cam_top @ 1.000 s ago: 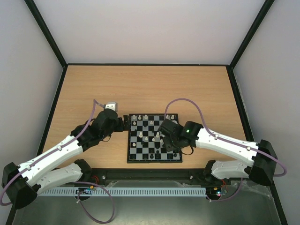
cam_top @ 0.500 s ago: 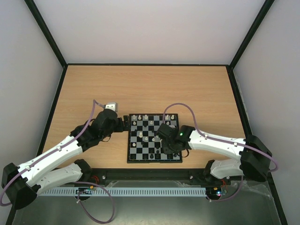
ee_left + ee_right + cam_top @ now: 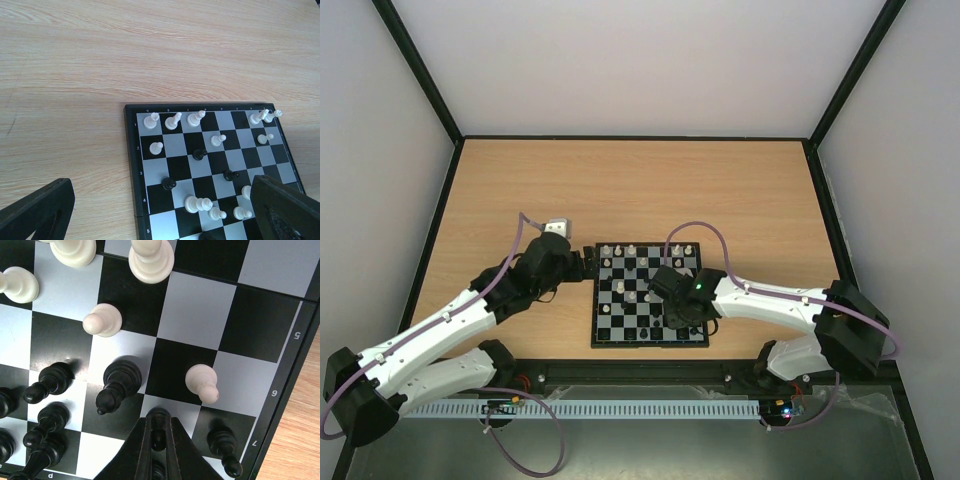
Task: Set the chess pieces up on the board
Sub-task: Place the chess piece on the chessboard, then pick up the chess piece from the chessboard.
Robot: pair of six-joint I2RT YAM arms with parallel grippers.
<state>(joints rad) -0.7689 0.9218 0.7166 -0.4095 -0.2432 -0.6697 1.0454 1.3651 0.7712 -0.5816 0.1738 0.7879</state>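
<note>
The board (image 3: 593, 318) lies between the arms, with cream-white and black chess pieces scattered on it. My right gripper (image 3: 672, 303) is low over the board's right half. In the right wrist view it (image 3: 159, 424) is shut on a small black pawn (image 3: 159, 434) standing on a pale square. A white pawn (image 3: 202, 382) and a black pawn (image 3: 223, 447) stand close to its right, and a black piece (image 3: 116, 384) to its left. My left gripper (image 3: 582, 262) is open and empty at the board's far left corner. In its own view (image 3: 160, 205) white pieces (image 3: 172, 120) line the far row.
The board's black border (image 3: 306, 354) and the wood table (image 3: 307, 450) lie right of the held pawn. Several black pieces (image 3: 47, 382) crowd the squares to its left. A black frame (image 3: 640, 372) runs along the table's near edge.
My right arm has moved a little left and towards the near edge over the board. My left arm has not moved.
</note>
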